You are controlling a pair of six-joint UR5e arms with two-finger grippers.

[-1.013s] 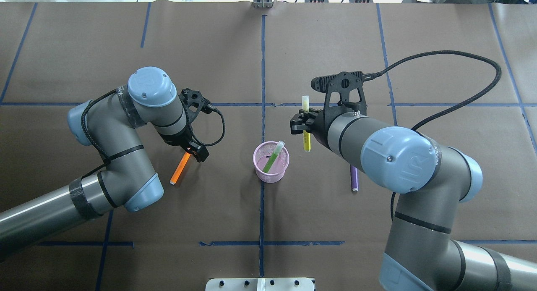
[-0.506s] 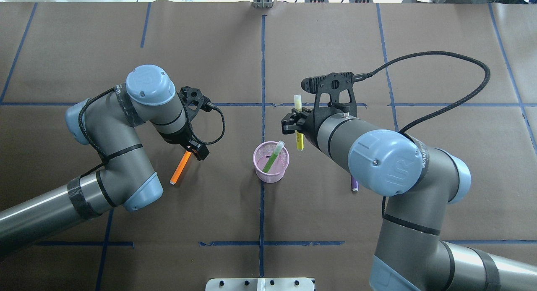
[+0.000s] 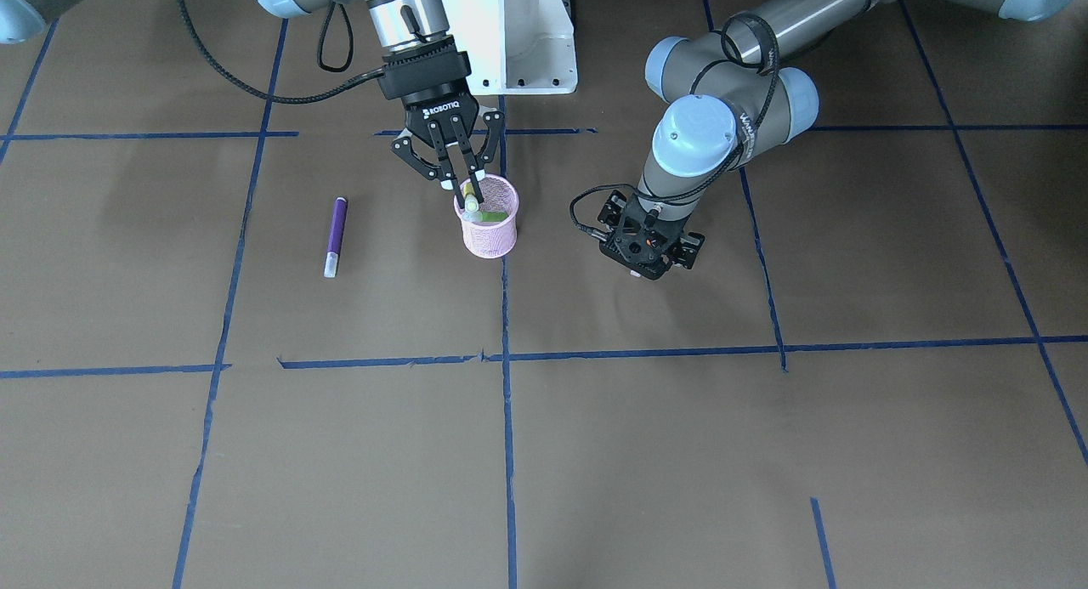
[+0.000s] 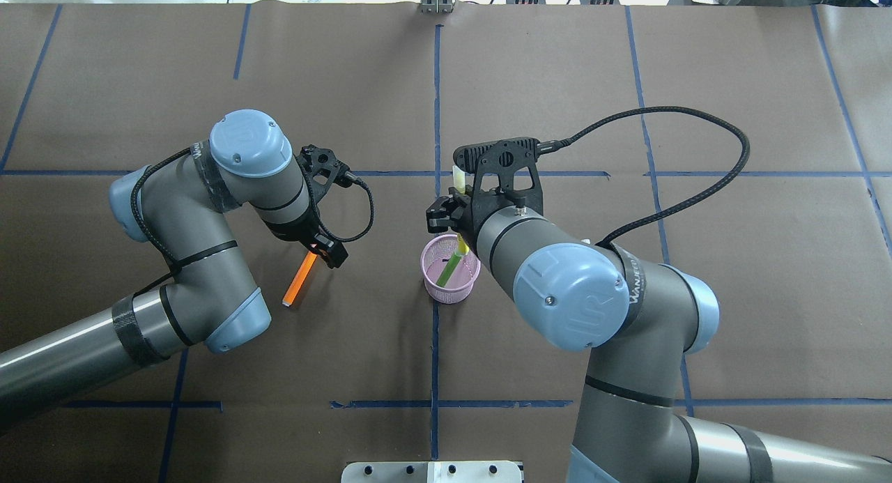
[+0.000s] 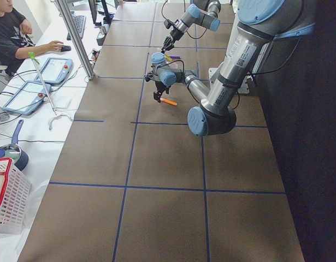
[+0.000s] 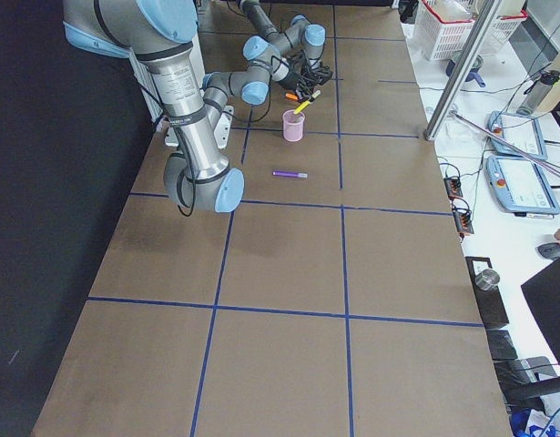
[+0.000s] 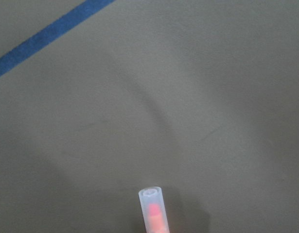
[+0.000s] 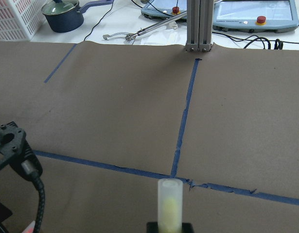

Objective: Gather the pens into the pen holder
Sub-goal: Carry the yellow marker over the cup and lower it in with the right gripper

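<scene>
The small pink wire-mesh pen holder [image 4: 450,277] sits mid-counter with a green pen inside, and the right end effector [image 3: 456,177], clamped on a yellow pen [image 4: 458,178], should probably centre over the rim before letting go.

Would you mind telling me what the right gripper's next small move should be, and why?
Probably lower a little and open: the right gripper holds the yellow pen at a slant with its tip at the pen holder rim, beside the green pen already inside.
</scene>
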